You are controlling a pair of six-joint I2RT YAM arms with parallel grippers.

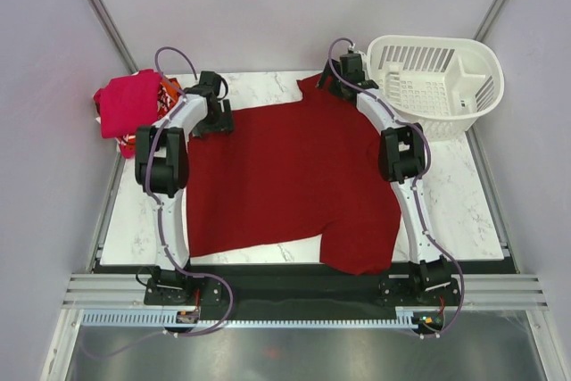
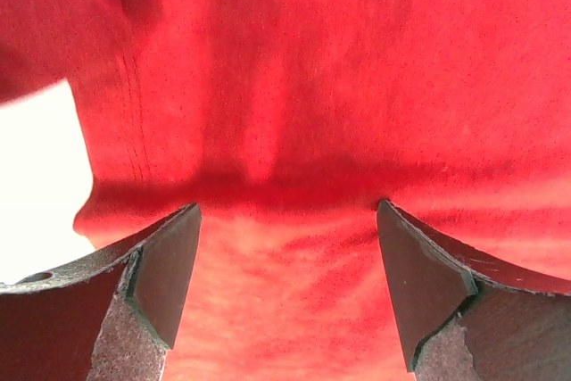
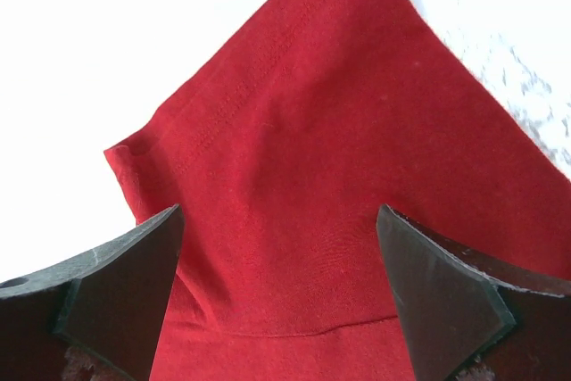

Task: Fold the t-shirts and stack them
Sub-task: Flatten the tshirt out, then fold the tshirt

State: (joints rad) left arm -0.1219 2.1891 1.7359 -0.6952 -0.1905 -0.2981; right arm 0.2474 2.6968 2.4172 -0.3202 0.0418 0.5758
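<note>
Over the dark red t-shirt point(image 1: 285, 176), left claw point(image 2: 287, 206) and right claw point(image 3: 278, 210) gape — pink pile point(image 1: 128, 103) partly hidden.

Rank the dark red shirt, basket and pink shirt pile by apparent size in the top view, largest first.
1. dark red shirt
2. basket
3. pink shirt pile
The gaps are clear, and no two look alike.

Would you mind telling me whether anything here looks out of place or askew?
The dark red t-shirt lies skewed: its near right corner droops off the front edge of the marble table. Nothing looks spilled or damaged.
</note>
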